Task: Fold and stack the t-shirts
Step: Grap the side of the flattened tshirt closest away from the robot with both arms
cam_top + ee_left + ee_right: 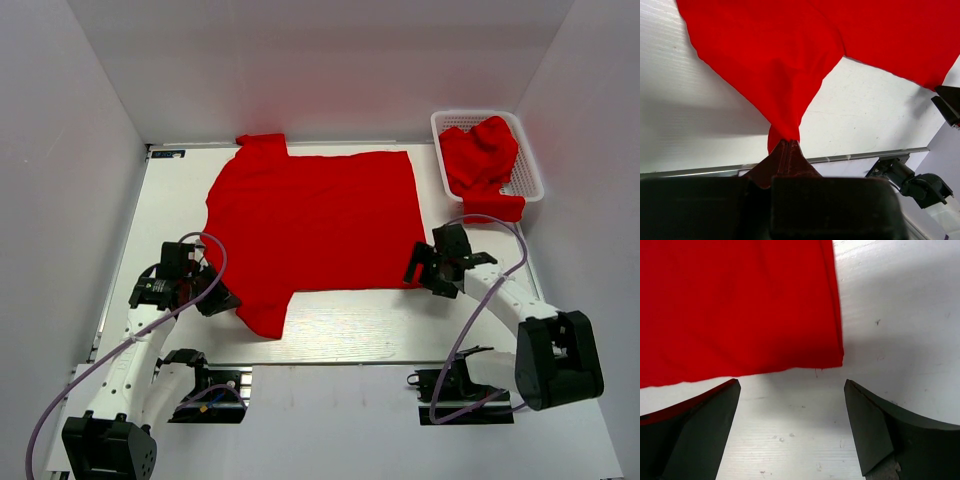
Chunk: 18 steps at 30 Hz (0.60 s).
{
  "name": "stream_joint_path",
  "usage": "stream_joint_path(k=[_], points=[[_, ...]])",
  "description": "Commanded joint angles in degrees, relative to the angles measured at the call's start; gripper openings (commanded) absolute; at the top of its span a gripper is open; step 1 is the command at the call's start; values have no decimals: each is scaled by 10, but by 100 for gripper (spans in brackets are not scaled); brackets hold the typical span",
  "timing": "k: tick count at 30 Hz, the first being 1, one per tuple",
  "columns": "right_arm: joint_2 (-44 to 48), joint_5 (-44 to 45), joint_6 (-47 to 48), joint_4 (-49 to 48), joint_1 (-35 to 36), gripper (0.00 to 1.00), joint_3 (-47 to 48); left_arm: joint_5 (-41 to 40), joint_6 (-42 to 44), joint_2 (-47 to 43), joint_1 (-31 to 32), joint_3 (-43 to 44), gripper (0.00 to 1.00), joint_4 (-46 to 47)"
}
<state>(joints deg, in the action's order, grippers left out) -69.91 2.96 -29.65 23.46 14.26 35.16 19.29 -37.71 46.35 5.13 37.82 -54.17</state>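
One red t-shirt (315,220) lies spread flat on the white table (350,325), with a sleeve at the far left and another at the near left. My left gripper (222,300) is at the near-left sleeve. In the left wrist view that gripper (788,142) is shut on a pinched fold of the red cloth (775,60). My right gripper (418,268) sits just off the shirt's near right corner. Its jaws (792,390) stand wide open over bare table, and the cloth's corner (740,305) lies just beyond the fingertips, untouched.
A white mesh basket (530,165) stands at the far right and holds more crumpled red t-shirts (478,155), one hanging over its near edge. White walls close in the table on three sides. The arm bases and cables sit at the near edge.
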Motion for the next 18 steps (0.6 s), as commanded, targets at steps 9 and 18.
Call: stream_joint_path(k=[9,18], points=[[-72,24,-24,-114,-4,90,3,-10,7,2,3,-5,0,3],[-46,17,-30,-96,-3,0,-12,-15,7,-4,3,1,0,-20]])
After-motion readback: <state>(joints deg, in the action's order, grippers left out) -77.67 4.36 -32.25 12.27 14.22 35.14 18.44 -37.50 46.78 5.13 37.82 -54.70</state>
